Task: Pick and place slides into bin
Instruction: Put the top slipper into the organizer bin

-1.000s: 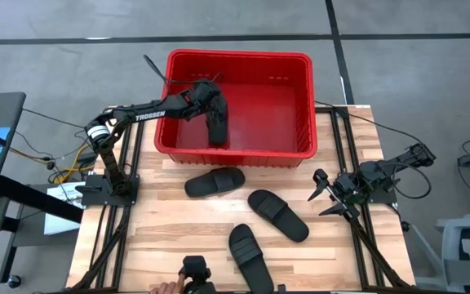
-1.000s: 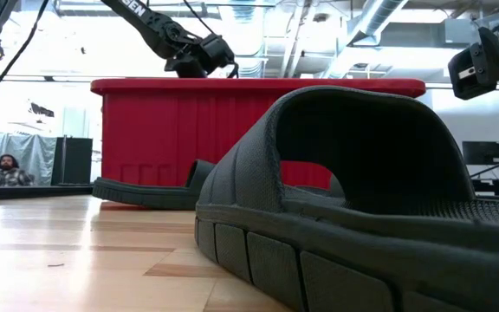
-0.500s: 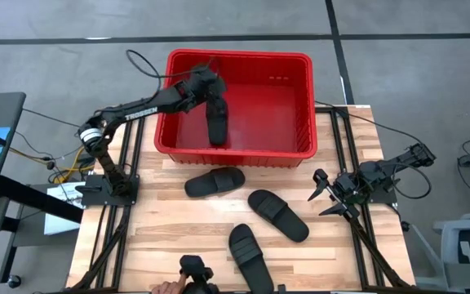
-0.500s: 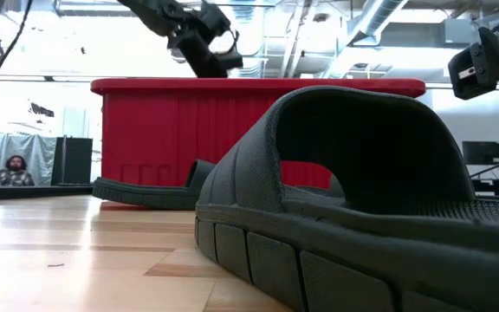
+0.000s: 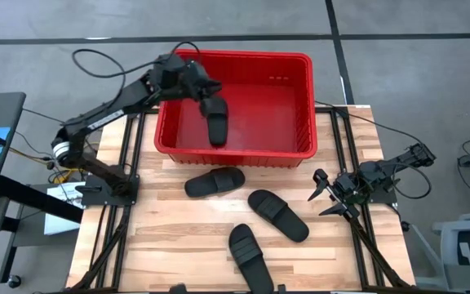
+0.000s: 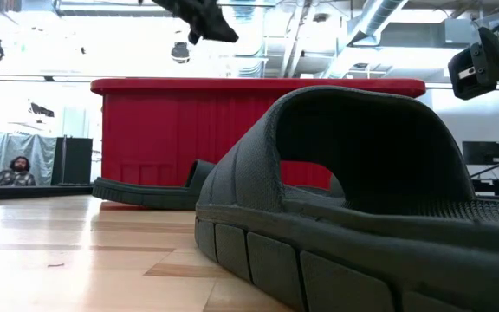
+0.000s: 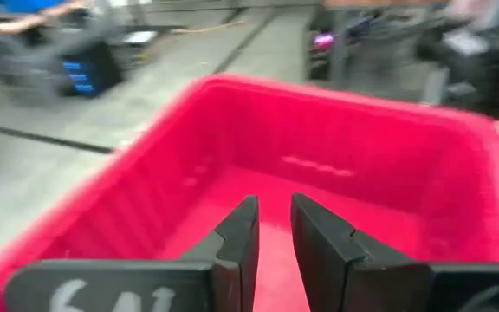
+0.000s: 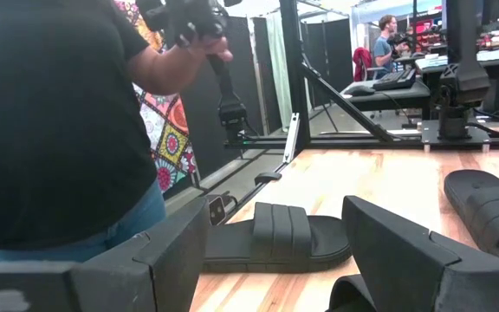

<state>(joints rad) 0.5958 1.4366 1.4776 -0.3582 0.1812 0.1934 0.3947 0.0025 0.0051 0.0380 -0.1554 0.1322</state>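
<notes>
a: since the earlier frames, where the left gripper (image 5: 196, 82) was down in the bin (image 5: 300, 61) with a slide at its fingers, it's lifted and pulled back toward the bin's left rear corner. that slide in the bin (image 5: 216, 122) now lies on the red floor, apart from the gripper.

b: so released?

a: looks it. left wrist view shows the fingers (image 7: 239, 232) with a narrow gap, nothing between them, just red bin under. so nearly together, holding nothing.

b: meaning for the task?

a: my read: one of four is in, three left on the table (image 5: 161, 237). next would be another pick.

b: orientation of the one in the bin?

a: long axis runs front to back of the table in the high view, near the left half of the bin, closer to the front wall. which end is toe, can't tell.

b: the others?

a: slide nearest the bin (image 5: 215, 181) sits just beside the bin's front wall, long axis roughly parallel to that wall, slightly tilted. middle slide (image 5: 277, 215) is diagonal, one end toward the bin, the other toward the table's front right. front slide (image 5: 246, 253) is also diagonal, near the table's front edge. all strap up, well as far as i can tell.

b: right arm?

a: right gripper (image 5: 326, 196) parked at the table's right edge, fingers spread wide, empty. a person (image 8: 59, 130) stands beyond the table in the right wrist view.
</notes>
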